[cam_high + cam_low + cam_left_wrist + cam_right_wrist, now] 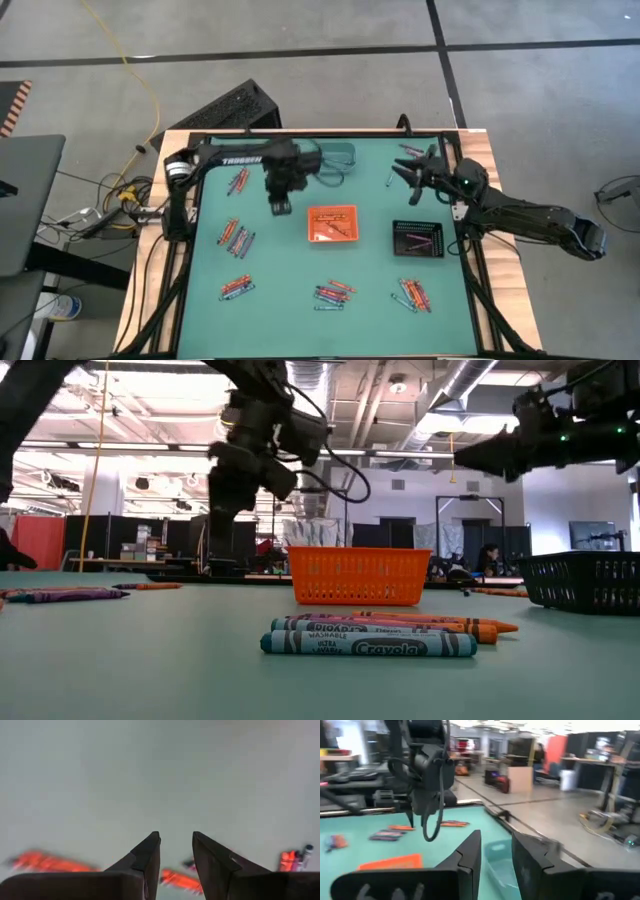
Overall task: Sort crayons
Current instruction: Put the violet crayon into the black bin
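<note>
Crayons lie in small heaps on the green mat: by the left edge (237, 181), (235, 237), (236, 288) and along the near side (333, 293), (412, 295). Some lie in the orange tray (332, 222) and some in the black tray (418, 239). My left gripper (279, 208) points down above bare mat, just left of the orange tray. It is open (176, 850) with nothing between its fingers. My right gripper (398, 172) hangs level at the far right, open (496, 845) and empty, pointing toward the teal tray (497, 862).
The teal tray (336, 155) stands at the far edge, behind the left arm. A few crayons (408, 150) lie near the right gripper. In the low view, crayons (370, 635) lie close in front, with the orange tray (358, 575) behind them.
</note>
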Action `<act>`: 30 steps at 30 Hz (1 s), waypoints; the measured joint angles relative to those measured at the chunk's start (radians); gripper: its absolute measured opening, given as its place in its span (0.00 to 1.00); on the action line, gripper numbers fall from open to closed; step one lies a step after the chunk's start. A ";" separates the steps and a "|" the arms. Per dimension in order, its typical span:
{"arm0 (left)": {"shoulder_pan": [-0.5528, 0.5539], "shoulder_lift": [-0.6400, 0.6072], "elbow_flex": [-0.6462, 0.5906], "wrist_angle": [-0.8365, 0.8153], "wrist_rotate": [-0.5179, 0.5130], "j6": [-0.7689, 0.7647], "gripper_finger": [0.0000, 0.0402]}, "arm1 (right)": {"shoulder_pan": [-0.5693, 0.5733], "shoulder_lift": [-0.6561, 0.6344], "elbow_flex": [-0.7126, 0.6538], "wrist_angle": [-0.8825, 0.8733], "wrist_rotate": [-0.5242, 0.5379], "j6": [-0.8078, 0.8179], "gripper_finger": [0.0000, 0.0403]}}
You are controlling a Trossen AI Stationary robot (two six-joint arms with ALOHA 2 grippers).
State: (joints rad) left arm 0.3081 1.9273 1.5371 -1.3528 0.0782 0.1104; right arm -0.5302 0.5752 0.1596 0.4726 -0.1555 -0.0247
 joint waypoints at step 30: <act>-0.354 -0.552 -0.801 0.633 -0.136 -0.909 0.26 | 0.253 0.319 0.060 0.330 -0.001 -0.103 0.27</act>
State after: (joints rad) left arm -0.0462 1.3754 0.7364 -0.7193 -0.0573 -0.7985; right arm -0.2771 0.8944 0.2195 0.8028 -0.1566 -0.1274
